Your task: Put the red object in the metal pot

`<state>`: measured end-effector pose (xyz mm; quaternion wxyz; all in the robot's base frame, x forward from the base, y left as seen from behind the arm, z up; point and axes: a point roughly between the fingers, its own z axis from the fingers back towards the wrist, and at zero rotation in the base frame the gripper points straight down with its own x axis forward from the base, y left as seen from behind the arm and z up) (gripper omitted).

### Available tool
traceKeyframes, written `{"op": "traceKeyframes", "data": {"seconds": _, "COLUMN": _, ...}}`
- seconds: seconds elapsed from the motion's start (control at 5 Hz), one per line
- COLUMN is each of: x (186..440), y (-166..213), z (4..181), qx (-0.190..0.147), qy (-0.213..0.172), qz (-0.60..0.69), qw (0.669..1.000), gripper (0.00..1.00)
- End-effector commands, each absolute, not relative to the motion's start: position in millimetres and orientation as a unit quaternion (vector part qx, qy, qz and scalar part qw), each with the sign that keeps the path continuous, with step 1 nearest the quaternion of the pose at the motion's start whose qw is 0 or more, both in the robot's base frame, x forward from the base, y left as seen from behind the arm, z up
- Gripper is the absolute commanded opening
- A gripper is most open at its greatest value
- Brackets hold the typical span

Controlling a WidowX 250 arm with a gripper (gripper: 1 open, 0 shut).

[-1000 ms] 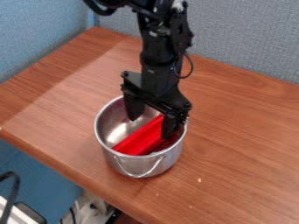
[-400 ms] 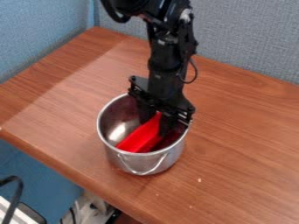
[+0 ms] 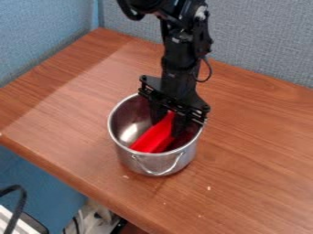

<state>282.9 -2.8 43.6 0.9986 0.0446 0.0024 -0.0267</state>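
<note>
1. Biggest thing first: the bench (image 3: 257,151). The pot sits near its edge, with the drop-off towards 7–8 o'clock as the camera sees it. My worry is a hard sideways shove that way, which could walk the pot over.
2. The arm (image 3: 178,59) comes down from 12 o'clock, reaching into the pot. If it moves off sideways before lifting clear, it could drag the rim along and maybe tip the lot.
3. Metal pot (image 3: 141,159): upright, with the red object inside, plus the ends of the fingers on the 1 o'clock side. The wire handle (image 3: 153,171) hangs outside at 6 o'clock, so snagging looks unlikely imo.
4. End effector (image 3: 170,116): looks closed around the upper end of the red object. Lifting without letting go would probably pull it back out.
5. Red object (image 3: 149,141): in the pot, running roughly 1 to 7 o'clock, seemingly tilted with the 1 o'clock end up. Let go now and it may just slump or clank against the wall. Can't tell if it touches the bottom.
</note>
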Motion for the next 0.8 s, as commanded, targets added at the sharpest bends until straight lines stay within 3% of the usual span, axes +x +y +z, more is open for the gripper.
{"op": "traceKeyframes", "data": {"seconds": 0.0, "x": 283, "y": -5, "z": 39.3, "qx": 0.048, "qy": 0.005, "qz": -0.072, "qw": 0.996, "gripper": 0.0}}
{"op": "traceKeyframes", "data": {"seconds": 0.2, "x": 283, "y": -5, "z": 36.6, "qx": 0.048, "qy": 0.005, "qz": -0.107, "qw": 0.993, "gripper": 0.0}}
{"op": "traceKeyframes", "data": {"seconds": 0.6, "x": 286, "y": -22, "z": 47.0, "qx": 0.046, "qy": 0.007, "qz": -0.121, "qw": 0.992, "gripper": 0.0}}
